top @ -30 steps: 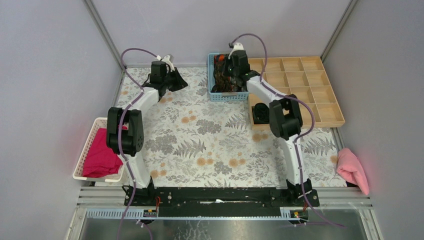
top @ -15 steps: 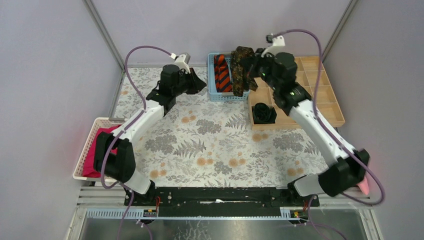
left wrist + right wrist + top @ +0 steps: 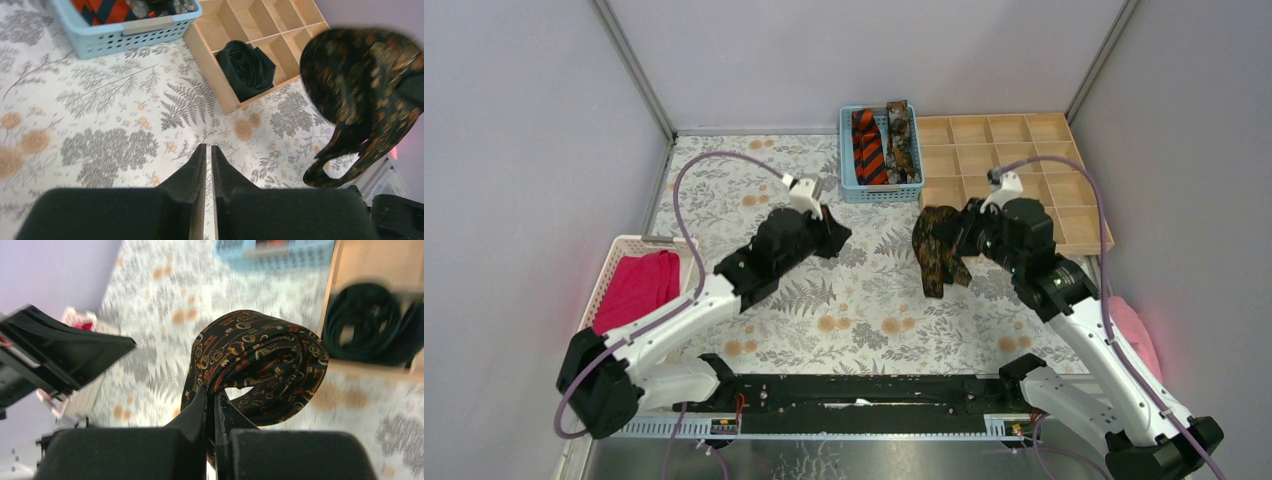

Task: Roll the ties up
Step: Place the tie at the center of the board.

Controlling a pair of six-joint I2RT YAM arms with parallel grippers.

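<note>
The right gripper (image 3: pixel 210 401) is clamped tight on a fold of the brown patterned tie (image 3: pixel 260 352). The tie hangs in loose loops above the counter (image 3: pixel 824 300), just left of the wooden tray (image 3: pixel 1034 135), probably lifted clear so it can be laid flat for rolling. That arm reaches far and left, wrist raised. The left gripper (image 3: pixel 209 159), nearly closed and holding nothing, hovers mid-counter pointing toward the tie, likely to assist. A striped tie (image 3: pixel 867 150) lies in the far blue basket (image 3: pixel 879 193); a black coil (image 3: pixel 247 67) sits in the tray.
</note>
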